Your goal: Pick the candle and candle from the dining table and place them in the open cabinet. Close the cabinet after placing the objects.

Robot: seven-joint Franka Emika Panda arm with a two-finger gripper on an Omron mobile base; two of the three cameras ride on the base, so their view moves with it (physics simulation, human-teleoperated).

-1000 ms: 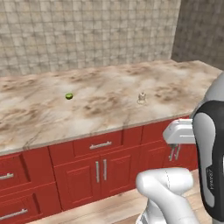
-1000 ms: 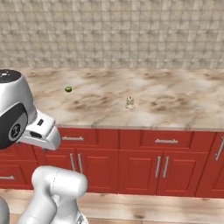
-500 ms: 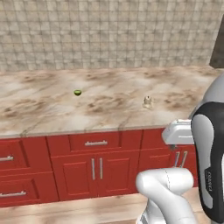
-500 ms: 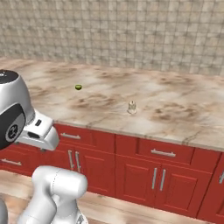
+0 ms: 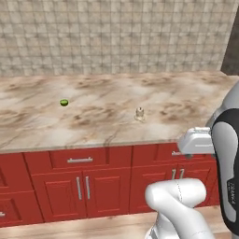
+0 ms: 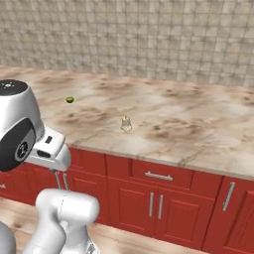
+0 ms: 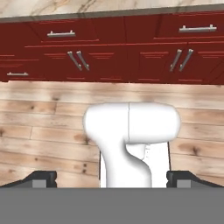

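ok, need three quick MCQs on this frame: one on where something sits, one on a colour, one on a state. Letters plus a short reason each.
1. Where does the pale candle stand on the dining table?
A. right of the small green thing, apart from it
B. touching the green thing
C. against the tiled wall

2. What colour are the drawer fronts under the stone top?
A. white
B. red
C. grey

3. How do the fingers stand in the hand view?
A. shut on the candle
B. shut on nothing
C. wide apart, nothing between them

Answers:
1 A: bare marbled stone lies between the two in both base views.
2 B: red panels with silver handles run below the edge.
3 C: the dark tips sit at opposite sides of the hand view, over the wooden floor.
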